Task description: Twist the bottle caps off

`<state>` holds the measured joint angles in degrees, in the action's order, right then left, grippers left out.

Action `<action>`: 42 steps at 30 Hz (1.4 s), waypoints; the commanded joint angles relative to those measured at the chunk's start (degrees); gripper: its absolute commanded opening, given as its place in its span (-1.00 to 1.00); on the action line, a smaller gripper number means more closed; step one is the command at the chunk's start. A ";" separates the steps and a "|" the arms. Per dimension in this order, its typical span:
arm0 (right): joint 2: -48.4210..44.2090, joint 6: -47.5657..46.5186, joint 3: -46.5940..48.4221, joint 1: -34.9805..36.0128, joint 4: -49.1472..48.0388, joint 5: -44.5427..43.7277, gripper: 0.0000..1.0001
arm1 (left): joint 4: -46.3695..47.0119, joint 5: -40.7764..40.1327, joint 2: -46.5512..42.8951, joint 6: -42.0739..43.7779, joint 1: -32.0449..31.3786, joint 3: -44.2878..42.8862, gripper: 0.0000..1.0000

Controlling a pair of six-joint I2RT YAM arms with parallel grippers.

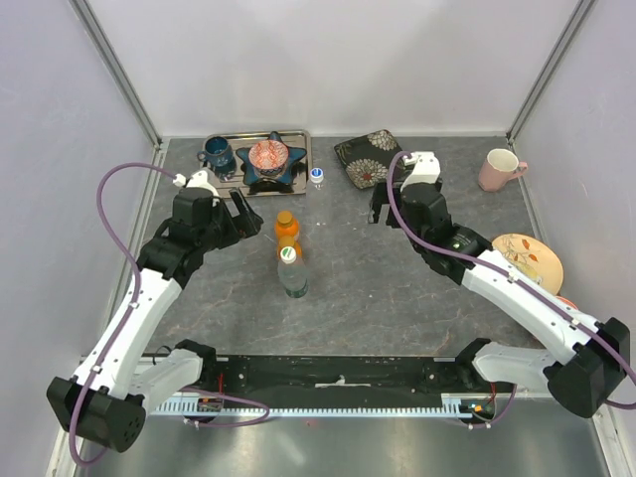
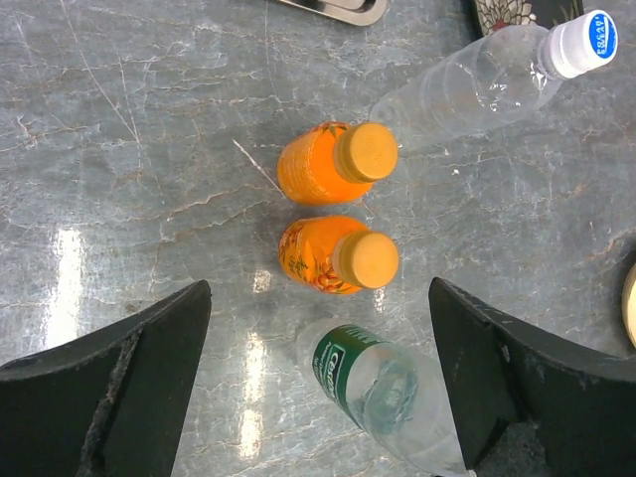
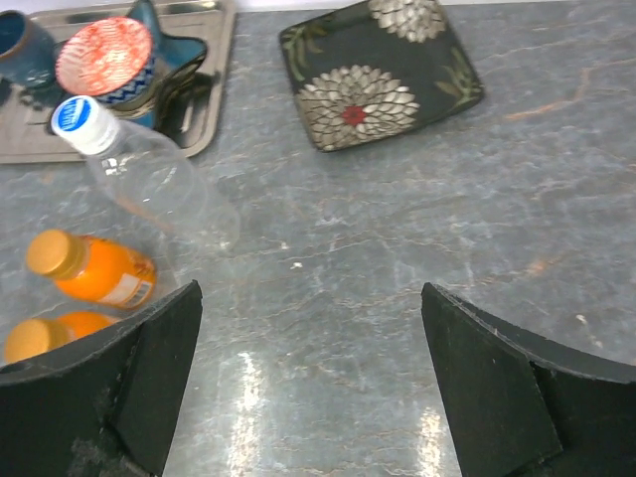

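Note:
Two orange bottles with orange caps [image 2: 333,164] [image 2: 336,256] stand side by side; the top view shows one partly behind the other. A clear bottle with a green label [image 2: 370,386] stands just in front of them, white-capped in the top view [image 1: 290,270]. A clear bottle with a blue-and-white cap [image 2: 586,40] stands by the tray, as the top view [image 1: 317,177] and the right wrist view [image 3: 149,169] show. My left gripper [image 1: 234,217] [image 2: 318,288] is open and empty, left of the orange bottles. My right gripper [image 1: 386,211] [image 3: 310,293] is open and empty over bare table.
A metal tray [image 1: 298,139] at the back holds a blue mug [image 1: 217,154] and a star-shaped bowl [image 1: 269,159]. A black flowered dish [image 1: 366,157], a pink mug [image 1: 500,168] and a patterned plate [image 1: 532,260] lie to the right.

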<state>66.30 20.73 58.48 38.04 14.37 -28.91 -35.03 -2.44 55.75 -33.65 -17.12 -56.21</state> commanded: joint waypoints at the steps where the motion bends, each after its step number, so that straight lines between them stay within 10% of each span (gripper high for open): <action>1: 0.05 -0.69 1.82 0.45 -5.84 7.19 0.96 | 0.84 -0.38 -1.16 0.51 -0.19 -1.63 0.94; 34: 39.07 -3.07 35.82 4.50 -4.00 5.00 0.95 | 3.82 0.15 -9.16 1.39 -0.19 5.58 0.90; 42: 42.50 -2.45 37.15 4.41 -4.00 5.17 0.57 | 4.00 0.06 -9.60 1.48 -0.19 6.81 0.87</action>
<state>107.83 18.04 92.66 42.52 11.46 -22.94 -32.86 -2.83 47.37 -33.50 -17.12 -50.13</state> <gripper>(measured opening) 0.833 0.943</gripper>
